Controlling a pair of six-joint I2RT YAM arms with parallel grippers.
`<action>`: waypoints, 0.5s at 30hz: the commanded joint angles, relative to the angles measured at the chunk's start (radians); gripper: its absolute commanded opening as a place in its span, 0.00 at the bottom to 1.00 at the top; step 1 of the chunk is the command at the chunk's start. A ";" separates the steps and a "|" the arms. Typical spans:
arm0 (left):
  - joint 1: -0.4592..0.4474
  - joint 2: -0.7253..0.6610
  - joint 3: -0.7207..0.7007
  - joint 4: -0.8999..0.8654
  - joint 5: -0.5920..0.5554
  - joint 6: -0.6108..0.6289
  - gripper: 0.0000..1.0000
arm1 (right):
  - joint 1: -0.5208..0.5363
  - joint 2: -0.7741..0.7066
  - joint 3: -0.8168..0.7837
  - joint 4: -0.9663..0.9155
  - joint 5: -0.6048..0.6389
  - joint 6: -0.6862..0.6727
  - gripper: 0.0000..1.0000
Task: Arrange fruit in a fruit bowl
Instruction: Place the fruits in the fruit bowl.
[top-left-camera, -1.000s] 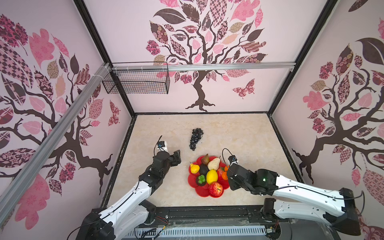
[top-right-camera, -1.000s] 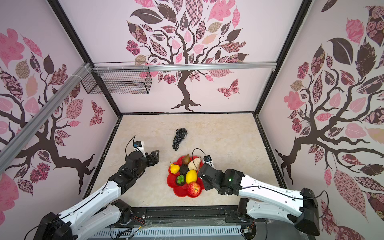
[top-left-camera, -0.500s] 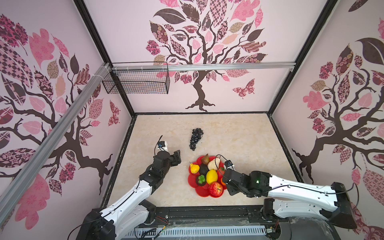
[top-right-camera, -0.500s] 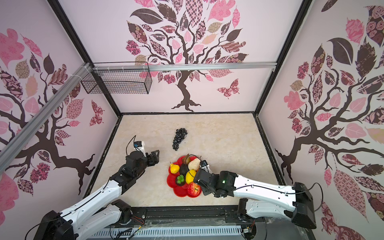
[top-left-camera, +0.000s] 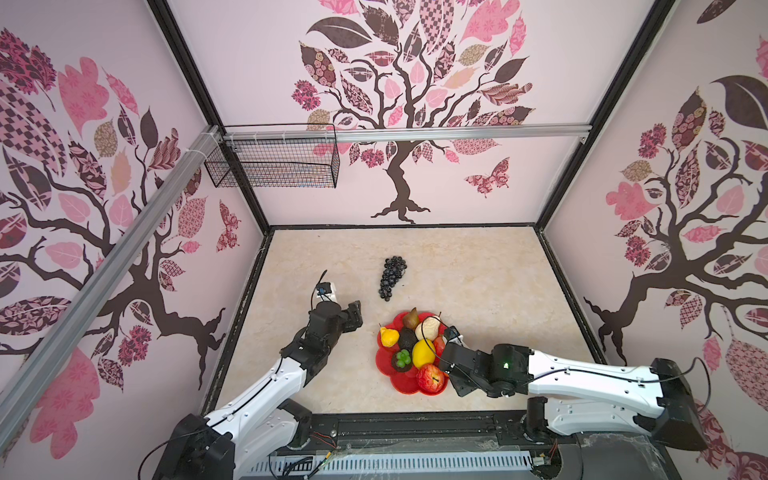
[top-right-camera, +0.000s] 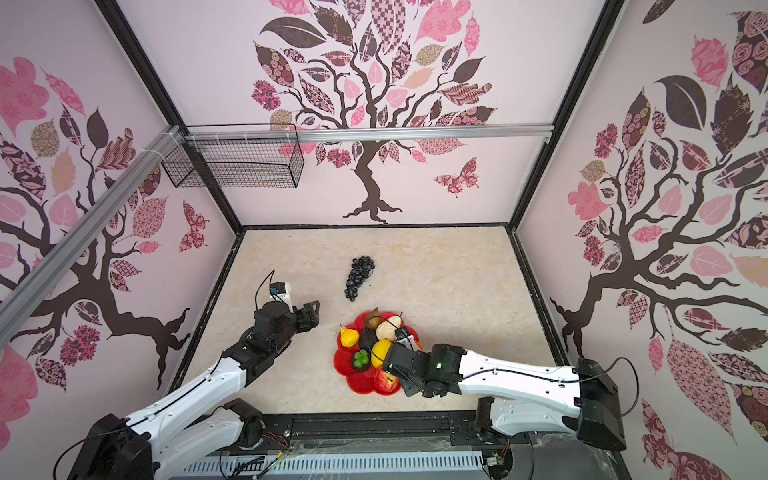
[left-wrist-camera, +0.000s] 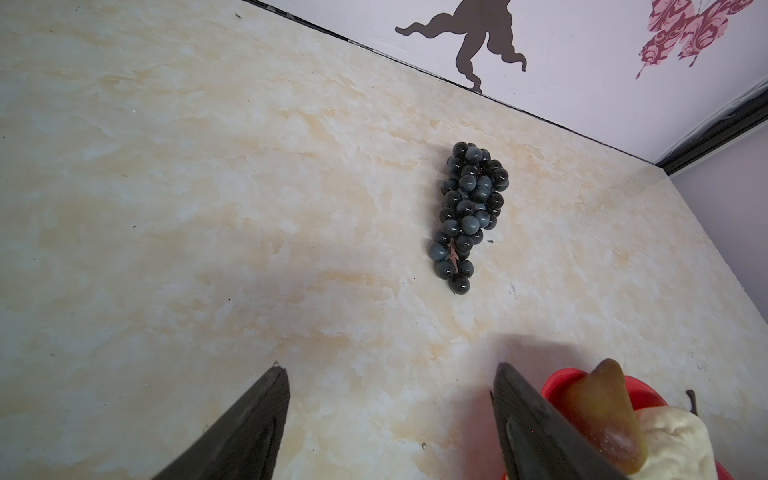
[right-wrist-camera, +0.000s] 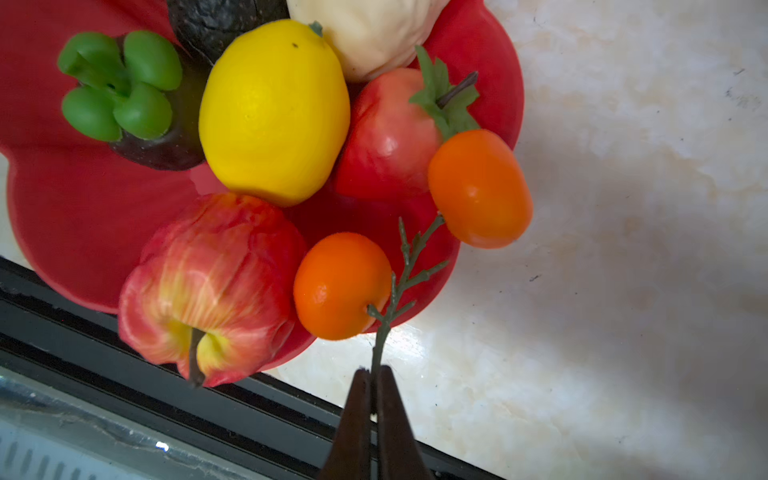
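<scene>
The red fruit bowl (top-left-camera: 405, 384) (right-wrist-camera: 75, 216) sits near the table's front edge. It holds a red apple (right-wrist-camera: 212, 286), lemon (right-wrist-camera: 274, 112), leafy-topped red fruit, cream pear (top-left-camera: 428, 328), brown pear (top-left-camera: 411, 318) and dark fruits. My right gripper (right-wrist-camera: 374, 370) is shut on the green stem (right-wrist-camera: 395, 291) of two oranges. One orange (right-wrist-camera: 340, 284) lies beside the apple; the other orange (right-wrist-camera: 480, 187) overhangs the rim. The black grape bunch (top-left-camera: 390, 276) (left-wrist-camera: 467, 212) lies on the table behind the bowl. My left gripper (left-wrist-camera: 388, 368) is open and empty, left of the bowl.
A black wire basket (top-left-camera: 274, 164) hangs from the rail at the back left. The black frame rail (right-wrist-camera: 124, 365) runs just in front of the bowl. Patterned walls close in three sides of the marble tabletop (top-left-camera: 478, 270).
My right arm has dipped toward the table's front over the bowl's right side, bringing the two oranges on their stem beside the apple. The left arm has not moved.
</scene>
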 joint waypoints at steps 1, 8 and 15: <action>0.006 0.003 -0.022 0.024 0.006 0.009 0.80 | 0.010 0.016 0.034 -0.030 -0.010 -0.007 0.03; 0.008 0.000 -0.024 0.024 0.008 0.008 0.80 | 0.013 0.003 0.032 -0.022 -0.006 -0.006 0.24; 0.008 -0.010 -0.025 0.020 0.007 0.008 0.80 | 0.014 -0.029 0.031 -0.011 0.019 0.016 0.31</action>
